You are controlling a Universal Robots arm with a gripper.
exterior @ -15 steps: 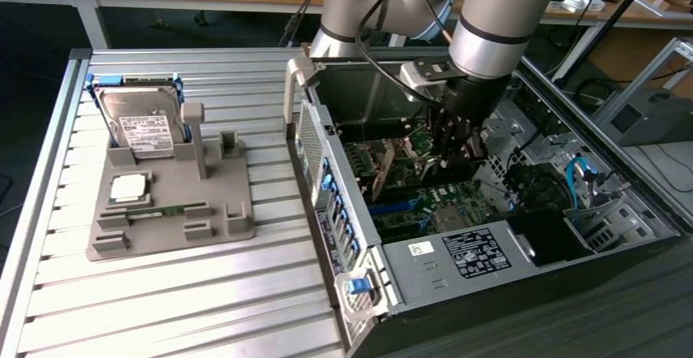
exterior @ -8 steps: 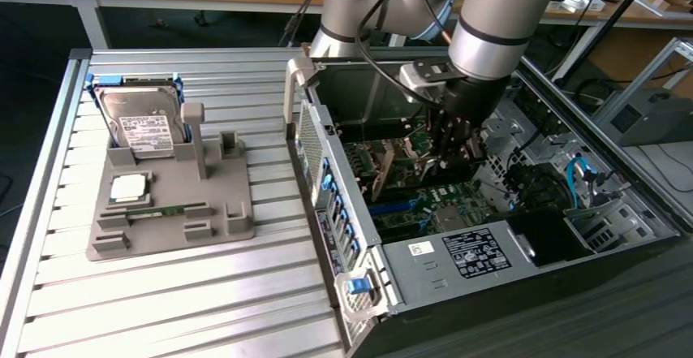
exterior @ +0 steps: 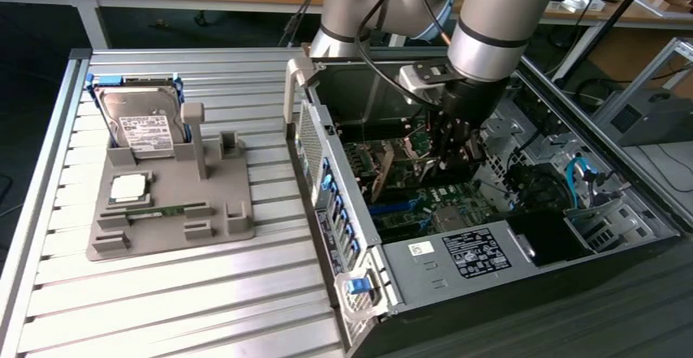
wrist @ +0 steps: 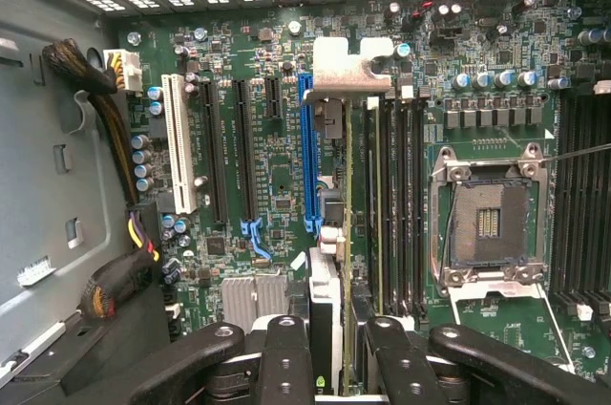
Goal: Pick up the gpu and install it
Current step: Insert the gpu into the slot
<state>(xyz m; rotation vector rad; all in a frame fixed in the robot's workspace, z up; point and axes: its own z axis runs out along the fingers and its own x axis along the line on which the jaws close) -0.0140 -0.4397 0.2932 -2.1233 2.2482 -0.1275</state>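
Green and edge-on, the gpu sits clenched in the hand at the wrist view's lower centre, over the motherboard beside the blue slot: installing, which calls for squaring the card's edge to its slot.

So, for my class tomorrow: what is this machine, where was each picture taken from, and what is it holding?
It is a robot arm with a pincer on its end, working inside an open computer case. One picture comes from a camera standing off the arm, looking down on the table. The other comes from a camera on the wrist, looking along the pincer at the motherboard. On the table a grey holder carries a hard drive, a processor chip and a memory stick. The pincer grips the gpu, a thin card seen edge-on, over the slots beside the blue slot.
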